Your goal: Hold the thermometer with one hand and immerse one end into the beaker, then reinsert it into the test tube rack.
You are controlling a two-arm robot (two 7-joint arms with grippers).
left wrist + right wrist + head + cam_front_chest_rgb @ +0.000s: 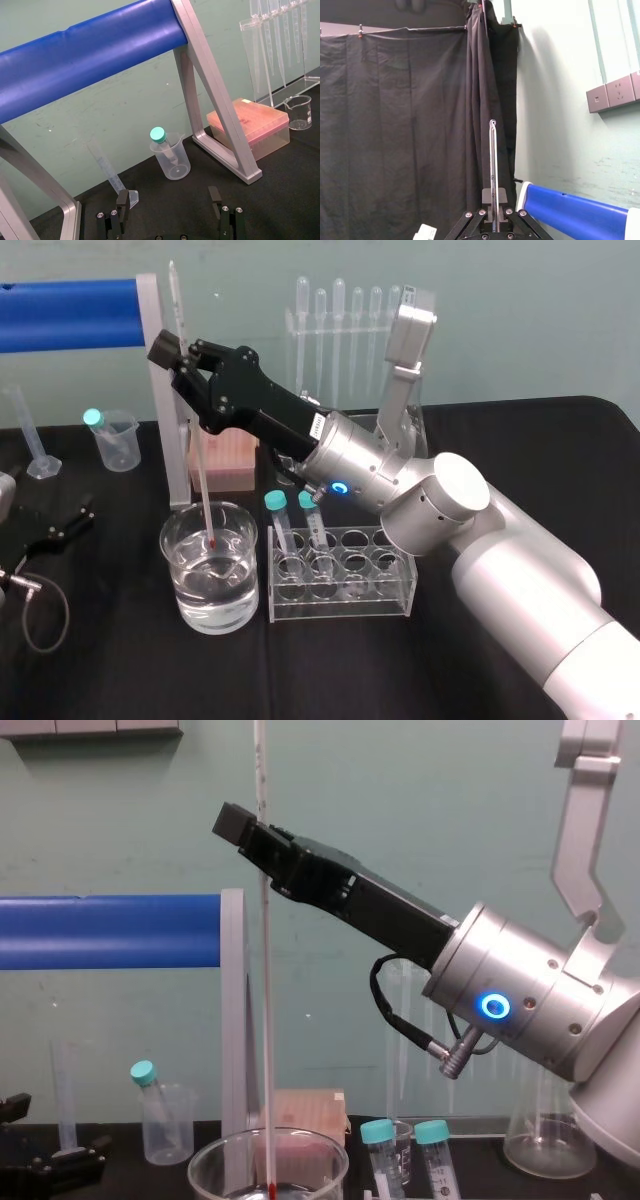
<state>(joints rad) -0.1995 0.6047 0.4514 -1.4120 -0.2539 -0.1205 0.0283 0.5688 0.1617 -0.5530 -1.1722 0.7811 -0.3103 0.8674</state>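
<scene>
The thermometer stands almost upright, its small red tip just above the water in the large clear beaker. My right gripper is shut on its upper part, well above the beaker. From the chest, the rod runs from the gripper down into the beaker's rim. In the right wrist view the rod rises straight from between the fingers. The clear test tube rack stands just right of the beaker with two teal-capped tubes. My left gripper hovers open above the table at far left.
A grey frame leg with a blue bar stands right behind the beaker. A pink box, a pipette stand, a small plastic beaker and a measuring cylinder line the back. A cable loops at left.
</scene>
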